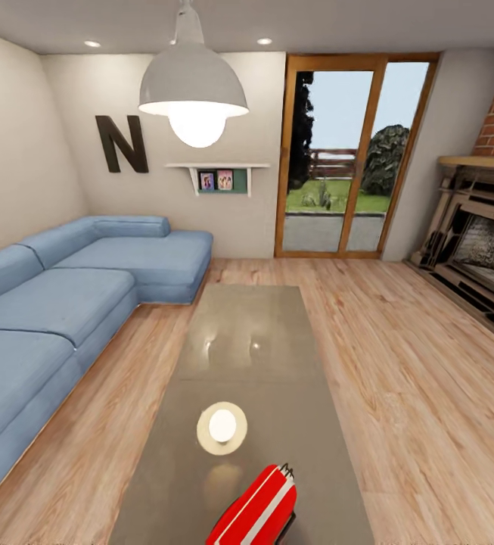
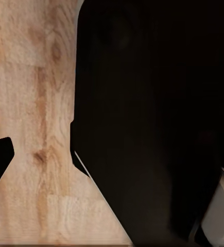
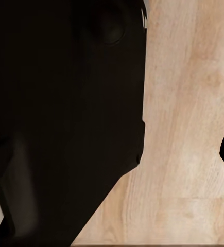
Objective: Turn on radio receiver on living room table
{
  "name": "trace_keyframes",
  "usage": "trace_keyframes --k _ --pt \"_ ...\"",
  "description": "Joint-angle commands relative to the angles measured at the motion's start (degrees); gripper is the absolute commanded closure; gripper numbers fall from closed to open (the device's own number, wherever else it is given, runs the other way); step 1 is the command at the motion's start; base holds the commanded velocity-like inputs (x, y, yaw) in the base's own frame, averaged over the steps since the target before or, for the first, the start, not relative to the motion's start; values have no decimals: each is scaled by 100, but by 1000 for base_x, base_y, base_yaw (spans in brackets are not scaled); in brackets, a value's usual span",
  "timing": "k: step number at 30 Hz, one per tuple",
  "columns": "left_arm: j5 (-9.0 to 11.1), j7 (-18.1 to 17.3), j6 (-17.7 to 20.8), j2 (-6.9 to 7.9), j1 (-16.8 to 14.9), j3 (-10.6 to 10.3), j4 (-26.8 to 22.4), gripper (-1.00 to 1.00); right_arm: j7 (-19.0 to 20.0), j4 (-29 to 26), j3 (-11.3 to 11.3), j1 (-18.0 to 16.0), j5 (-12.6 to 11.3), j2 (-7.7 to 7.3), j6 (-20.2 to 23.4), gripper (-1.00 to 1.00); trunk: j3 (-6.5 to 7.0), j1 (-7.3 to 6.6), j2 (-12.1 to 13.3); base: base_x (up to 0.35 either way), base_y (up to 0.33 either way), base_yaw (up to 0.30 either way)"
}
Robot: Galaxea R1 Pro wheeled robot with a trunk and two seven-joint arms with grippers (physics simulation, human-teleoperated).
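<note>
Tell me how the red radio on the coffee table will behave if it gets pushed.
The radio receiver looks like a rigid, rounded-corner shell, so it probably won't flex. The table has a glossy top that mirrors the lamp, so the radio may well slide rather than grip. It appears tilted here, so a high push might tip it.

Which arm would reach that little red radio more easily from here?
Probably the right, though only slightly. The radio receiver sits at the near end of the table, a little right of the head view's centre. Both wrist cameras face wood floor, so neither arm is extended.
</note>
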Motion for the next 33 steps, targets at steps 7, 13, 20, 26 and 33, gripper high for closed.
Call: trace_keyframes --k 7,13,20,26,33 --pt "0 0 2 -1 0 0 0 -100 0 0 -15 0 -7 0 5 -100 43 -133 242 0 0 0" --pt "0 0 -6 -1 0 0 0 -100 0 0 -17 0 -9 0 8 -100 -12 -133 242 0 0 0" --pt "0 1 -8 -1 0 0 0 -100 -7 0 -25 0 -9 7 16 -100 -77 -133 242 0 0 0" --pt "29 6 -26 -6 0 8 -121 -100 -56 0 5 0 24 31 66 -100 -132 -133 242 0 0 0" --pt "284 9 -11 -15 0 21 -385 -100 -66 -5 8 0 73 31 66 -100 -196 -133 242 0 0 0"
